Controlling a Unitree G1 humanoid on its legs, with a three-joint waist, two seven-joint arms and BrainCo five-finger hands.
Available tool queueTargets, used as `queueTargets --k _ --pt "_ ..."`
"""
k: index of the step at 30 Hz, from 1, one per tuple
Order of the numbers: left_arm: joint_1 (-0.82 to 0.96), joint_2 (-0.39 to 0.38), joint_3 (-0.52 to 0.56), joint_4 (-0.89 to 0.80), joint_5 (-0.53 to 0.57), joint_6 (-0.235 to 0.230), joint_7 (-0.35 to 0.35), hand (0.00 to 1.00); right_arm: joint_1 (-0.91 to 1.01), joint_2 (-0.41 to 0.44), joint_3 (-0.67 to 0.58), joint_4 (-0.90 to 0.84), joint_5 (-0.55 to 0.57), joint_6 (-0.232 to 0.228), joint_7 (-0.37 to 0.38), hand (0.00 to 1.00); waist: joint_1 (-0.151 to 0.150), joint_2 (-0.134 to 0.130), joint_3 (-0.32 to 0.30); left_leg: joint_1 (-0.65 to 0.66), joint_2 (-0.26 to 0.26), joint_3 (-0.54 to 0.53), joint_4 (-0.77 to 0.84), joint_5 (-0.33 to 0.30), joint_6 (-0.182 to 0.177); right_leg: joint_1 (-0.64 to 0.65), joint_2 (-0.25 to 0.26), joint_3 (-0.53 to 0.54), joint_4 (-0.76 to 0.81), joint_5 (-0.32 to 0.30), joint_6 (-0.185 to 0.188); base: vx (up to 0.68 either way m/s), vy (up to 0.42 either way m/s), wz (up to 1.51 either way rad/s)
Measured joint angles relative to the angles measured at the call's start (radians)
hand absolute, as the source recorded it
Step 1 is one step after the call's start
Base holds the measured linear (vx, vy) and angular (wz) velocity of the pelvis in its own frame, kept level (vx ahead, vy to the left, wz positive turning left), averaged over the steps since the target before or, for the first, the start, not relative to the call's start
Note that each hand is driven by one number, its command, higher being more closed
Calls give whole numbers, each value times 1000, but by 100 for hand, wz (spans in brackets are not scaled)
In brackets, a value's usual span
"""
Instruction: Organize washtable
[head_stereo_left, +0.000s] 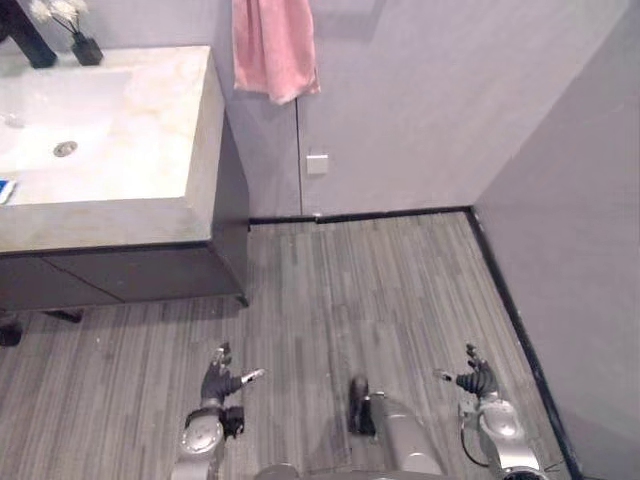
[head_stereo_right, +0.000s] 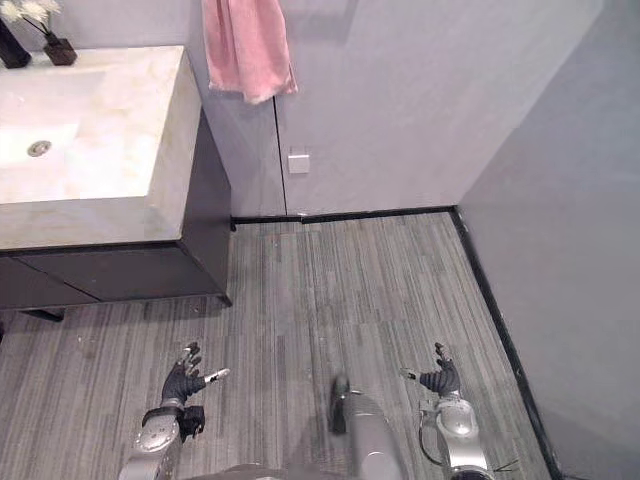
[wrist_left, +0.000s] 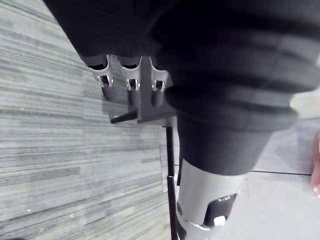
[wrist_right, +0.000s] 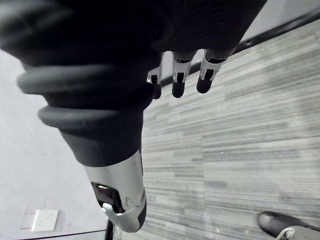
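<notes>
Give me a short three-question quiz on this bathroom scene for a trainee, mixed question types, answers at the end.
1. True or false: the left hand is holding the pink towel.
2. Multiple choice: the vase of white flowers stands A) on a shelf, B) at the back of the washtable top, C) inside the sink basin.
3. Fill in the blank: the left hand and the right hand, both open and holding nothing, hang low over the striped ____, apart from the washtable.

Key:
1. False: the towel hangs on the wall.
2. B.
3. floor.
</notes>
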Motion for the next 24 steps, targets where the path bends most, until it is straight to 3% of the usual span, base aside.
queueTargets --k 2,4,5,6,9,11,12,13,14,15,17,18,19,21,24 --pt "2 -14 0 0 -1 1 -1 0 -3 3 24 -10 0 0 3 0 1 7 20 -163 39 -36 432 159 45 143 18 3 -78 -57 -14 668 -203 18" --pt "4 -21 0 0 -1 4 -5 0 3 15 38 -10 2 -1 2 0 8 1 35 -244 80 -28 652 139 67 275 36 6 -147 -60 -20 535 -132 7" --pt "5 -23 -2 -1 -1 5 -6 0 5 29 38 -12 8 -3 -1 0 23 -16 44 -296 90 -10 728 127 86 371 36 23 -198 -64 -27 667 -140 -1" --pt "8 -24 -3 -6 -1 5 -5 0 4 35 38 -22 11 -7 -5 0 32 -27 48 -362 79 -2 728 118 100 443 33 34 -254 -66 -29 640 -117 -10" --pt "4 -24 -3 -16 -1 6 -4 0 -18 28 32 -15 13 -19 -16 0 59 -32 52 -521 19 1 542 97 92 531 14 68 -347 -95 -4 463 13 -34" --pt "1 -29 -3 -16 0 9 -1 0 -24 35 9 -4 13 -18 -19 0 69 -35 58 -558 -37 1 288 115 76 576 -13 88 -363 -124 23 450 114 -29" --pt "11 -45 -4 -18 1 9 0 0 -3 29 -13 -4 12 -18 -21 0 71 -16 49 -547 -71 -17 31 231 73 609 -8 98 -361 -158 49 453 189 -30" --pt "18 -46 -3 -21 2 9 2 0 4 24 -14 -1 12 -17 -21 0 73 -2 43 -551 -74 -25 24 336 114 622 -4 113 -351 -200 64 545 208 -35" --pt "20 -34 1 -9 5 12 7 0 0 38 -9 16 10 -8 -22 0 75 -32 43 -551 -97 -9 83 295 139 634 -35 132 -314 -244 84 377 146 -19" --pt "19 -36 3 -7 8 13 14 0 3 41 -10 15 9 -8 -22 0 69 -40 39 -549 -109 -10 94 267 145 623 -55 138 -279 -254 88 398 126 -13" --pt "16 -49 -2 -7 13 16 18 0 10 49 -9 15 8 0 -18 0 74 -45 38 -504 -133 25 91 206 172 521 -96 184 -4 -256 108 498 197 -17" --pt "19 -47 -2 -6 13 17 20 0 12 56 -9 15 7 0 -19 0 72 -49 38 -481 -145 24 85 193 178 490 -107 196 89 -240 136 573 225 -14" --pt "24 -39 -4 0 13 20 22 0 18 73 -7 22 3 1 -18 0 68 -56 39 -403 -161 29 62 160 191 406 -133 208 324 -208 204 475 165 1" --pt "24 -38 -14 3 13 25 24 0 31 84 3 26 -1 2 -18 0 67 -55 36 -301 -163 28 29 137 202 346 -137 192 449 -238 163 473 108 11" --pt "11 -35 -20 13 13 25 25 0 28 84 34 26 -1 -1 -17 0 62 -51 34 -193 -149 -1 -47 137 201 251 -121 127 339 -273 130 461 3 32"
